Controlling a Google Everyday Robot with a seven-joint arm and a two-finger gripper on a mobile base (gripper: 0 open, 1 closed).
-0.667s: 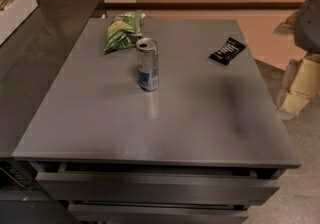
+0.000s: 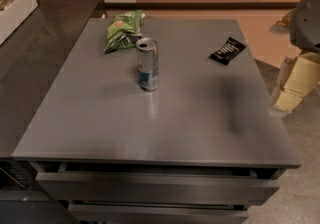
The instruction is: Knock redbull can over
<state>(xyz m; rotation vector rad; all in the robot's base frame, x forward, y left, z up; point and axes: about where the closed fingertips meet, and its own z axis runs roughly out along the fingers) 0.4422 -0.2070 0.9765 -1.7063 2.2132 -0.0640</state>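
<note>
The redbull can [image 2: 148, 64] stands upright on the grey table [image 2: 160, 118], left of the middle, with its open top showing and a blue band low on its side. My gripper [image 2: 291, 87] hangs off the table's right edge, beyond the tabletop and well to the right of the can, under the grey arm [image 2: 307, 18]. It touches nothing.
A green snack bag [image 2: 121, 30] lies just behind the can at the back left. A small black wrapper [image 2: 227, 50] lies at the back right. A darker counter [image 2: 40, 63] adjoins the table on the left, with a white box [image 2: 15, 10] of packets. Drawers [image 2: 155, 188] sit below the front edge.
</note>
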